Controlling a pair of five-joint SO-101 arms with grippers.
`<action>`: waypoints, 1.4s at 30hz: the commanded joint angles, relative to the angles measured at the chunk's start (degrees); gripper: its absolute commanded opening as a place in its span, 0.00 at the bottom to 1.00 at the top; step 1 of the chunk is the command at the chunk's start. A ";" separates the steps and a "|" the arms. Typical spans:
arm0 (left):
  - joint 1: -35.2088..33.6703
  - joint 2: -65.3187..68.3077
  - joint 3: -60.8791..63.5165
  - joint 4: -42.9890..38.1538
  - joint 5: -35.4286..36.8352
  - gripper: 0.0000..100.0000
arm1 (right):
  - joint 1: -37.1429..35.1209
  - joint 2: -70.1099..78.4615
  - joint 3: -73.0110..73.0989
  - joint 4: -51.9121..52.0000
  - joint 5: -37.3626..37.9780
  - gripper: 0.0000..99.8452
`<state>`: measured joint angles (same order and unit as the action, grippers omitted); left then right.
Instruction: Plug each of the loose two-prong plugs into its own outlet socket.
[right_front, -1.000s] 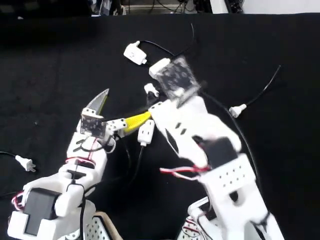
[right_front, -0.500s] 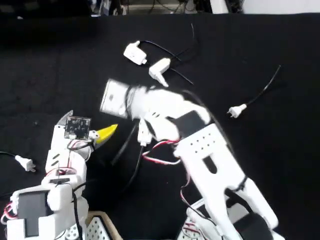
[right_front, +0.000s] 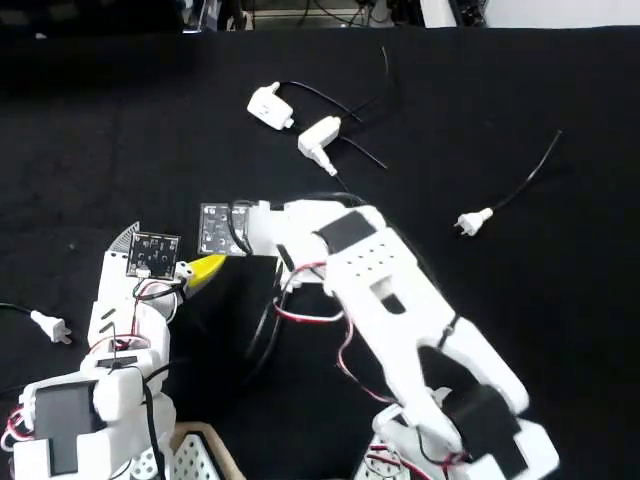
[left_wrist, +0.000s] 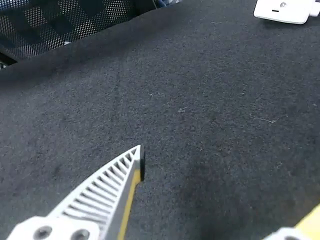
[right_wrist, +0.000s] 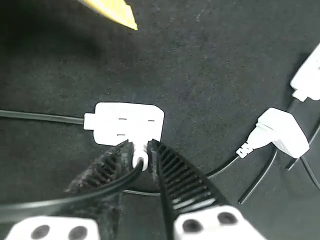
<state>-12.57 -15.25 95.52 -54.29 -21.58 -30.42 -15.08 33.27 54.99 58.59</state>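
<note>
As right jaws pinch it, the white plug (right_wrist: 140, 160) touches a slotted socket (right_wrist: 124, 123).

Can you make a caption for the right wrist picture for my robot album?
Right gripper pinches a white plug right up against the white outlet socket on the black table.

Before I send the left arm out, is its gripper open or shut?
Open. In its wrist view the left gripper is spread wide: bare black mat lies between the grey and yellow fingers, and nothing is held.
</note>
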 joint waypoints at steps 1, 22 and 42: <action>0.04 -1.23 1.10 0.35 -0.18 0.52 | 0.70 1.89 -7.96 1.76 0.62 0.01; 0.04 -1.23 1.10 0.35 -0.18 0.52 | 2.37 4.88 -7.96 -0.97 0.97 0.01; 0.04 -1.23 1.10 0.35 -0.18 0.52 | 2.37 4.88 -2.24 -4.66 0.62 0.01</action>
<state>-12.57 -15.25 95.52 -54.29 -21.58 -28.57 -10.07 31.34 50.95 58.95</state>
